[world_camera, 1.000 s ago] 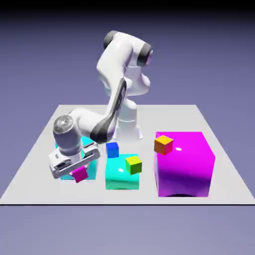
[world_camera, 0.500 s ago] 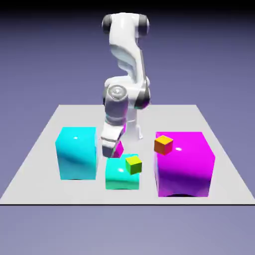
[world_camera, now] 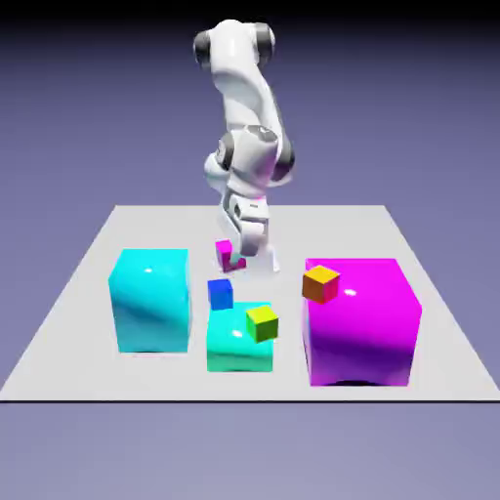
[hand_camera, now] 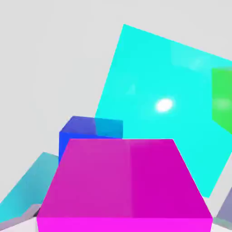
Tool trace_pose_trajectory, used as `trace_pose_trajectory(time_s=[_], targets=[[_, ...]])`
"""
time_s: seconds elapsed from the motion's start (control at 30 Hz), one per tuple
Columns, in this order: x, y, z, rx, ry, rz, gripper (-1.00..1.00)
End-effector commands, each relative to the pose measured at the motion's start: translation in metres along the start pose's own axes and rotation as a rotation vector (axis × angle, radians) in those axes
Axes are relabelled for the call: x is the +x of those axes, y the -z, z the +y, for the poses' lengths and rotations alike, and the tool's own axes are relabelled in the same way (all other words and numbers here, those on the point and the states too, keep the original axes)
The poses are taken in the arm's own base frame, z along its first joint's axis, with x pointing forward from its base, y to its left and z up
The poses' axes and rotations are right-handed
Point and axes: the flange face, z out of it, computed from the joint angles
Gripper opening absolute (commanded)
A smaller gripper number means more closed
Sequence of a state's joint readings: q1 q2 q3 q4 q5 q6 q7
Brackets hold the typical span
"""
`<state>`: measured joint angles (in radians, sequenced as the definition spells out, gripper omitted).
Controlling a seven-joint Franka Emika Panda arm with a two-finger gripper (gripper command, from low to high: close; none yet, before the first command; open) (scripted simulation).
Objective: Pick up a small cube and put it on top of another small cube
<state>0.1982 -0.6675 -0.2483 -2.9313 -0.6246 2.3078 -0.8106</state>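
Magenta-pink cube (hand_camera: 124,181) clamped in the hand (world_camera: 234,256)
Small and plain, its flat face two-toned, deeper magenta on one half in the hand view, with a brighter pink edge; in the exterior view it sits behind the blue cube (world_camera: 221,294).

Desk (world_camera: 68,366), seen in the exterior view: one large cube (world_camera: 151,303) at the exterior view's left, one medium block (world_camera: 234,354) mid-row, a second large cube (world_camera: 361,332) at right. Small cubes, three: rear small cube (world_camera: 221,295) at the block's left back edge, front small cube (world_camera: 262,324) overlapping its right part, right small cube (world_camera: 320,285) overlapping the second large cube's left edge. Held small cube (world_camera: 225,250): in the tool (world_camera: 233,258), behind the row.
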Motion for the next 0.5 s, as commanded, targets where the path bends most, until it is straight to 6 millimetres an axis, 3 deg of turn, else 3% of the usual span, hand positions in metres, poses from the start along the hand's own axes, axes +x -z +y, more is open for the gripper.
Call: trace_pose_trajectory(time_s=[0.0, 0.1, 0.37, 0.4, 0.47], targets=[[0.000, 0.001, -0.008, -0.028, 0.037, -0.003, -1.00], [-0.015, -0.002, -0.013, -0.051, 0.034, -0.011, -1.00], [-0.010, -0.071, -0.015, -0.051, 0.034, -0.011, -1.00], [-0.010, -0.071, -0.015, -0.051, 0.034, -0.011, 1.00], [-0.011, -0.062, -0.013, -0.054, 0.032, -0.017, 1.00]])
